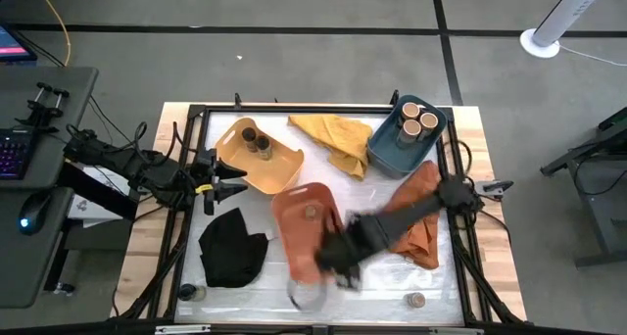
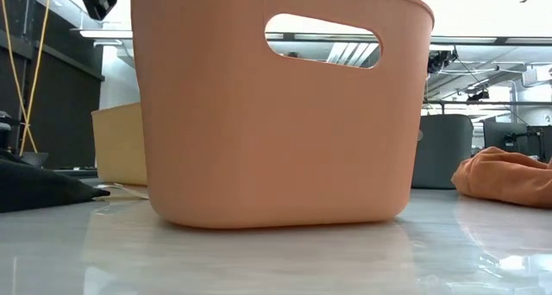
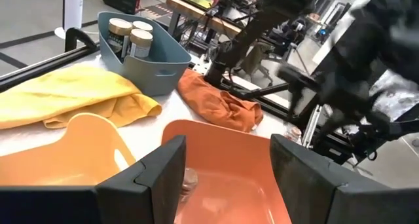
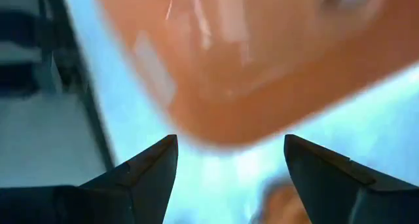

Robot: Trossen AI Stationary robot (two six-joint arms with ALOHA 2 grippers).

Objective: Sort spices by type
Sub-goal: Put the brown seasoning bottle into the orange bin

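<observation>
The spices are small jars. Three tan-topped jars [image 1: 415,119] stand in the blue tub [image 1: 384,151]. Two dark jars [image 1: 256,140] stand in the yellow tub [image 1: 279,168]. One jar [image 1: 312,212] sits in the orange tub [image 1: 294,245]. One tan-topped jar [image 1: 416,299] stands on the table near the front edge, and another jar [image 1: 191,292] stands at the front left corner. My right gripper [image 1: 338,263] is moving fast, open and empty, pointing down over the orange tub's near right side [image 4: 229,173]. My left gripper [image 1: 223,181] waits open at the table's left, level, facing the tubs [image 3: 229,178].
A yellow cloth [image 1: 338,139] lies at the back between the yellow and blue tubs. An orange cloth [image 1: 423,222] lies at the right under my right arm. A black cloth [image 1: 232,249] lies front left. A black frame [image 1: 294,108] rims the table.
</observation>
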